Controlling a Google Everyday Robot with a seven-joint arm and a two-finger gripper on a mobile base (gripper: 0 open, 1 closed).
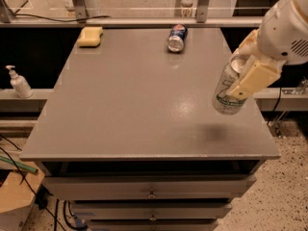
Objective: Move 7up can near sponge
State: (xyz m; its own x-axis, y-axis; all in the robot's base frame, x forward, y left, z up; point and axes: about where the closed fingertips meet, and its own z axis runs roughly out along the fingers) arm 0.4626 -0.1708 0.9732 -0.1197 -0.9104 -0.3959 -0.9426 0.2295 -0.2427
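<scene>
The tool [239, 76] grips the tilted 7up can [225, 96] between its fingers, apparently held clear of the bench [130, 109] near its right edge, well apart from the sponge [90, 36] at the far-left corner.

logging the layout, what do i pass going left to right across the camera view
pump bottle → sponge → pepsi can → 7up can, held above the right side of the table by the gripper, which is shut on it
</scene>
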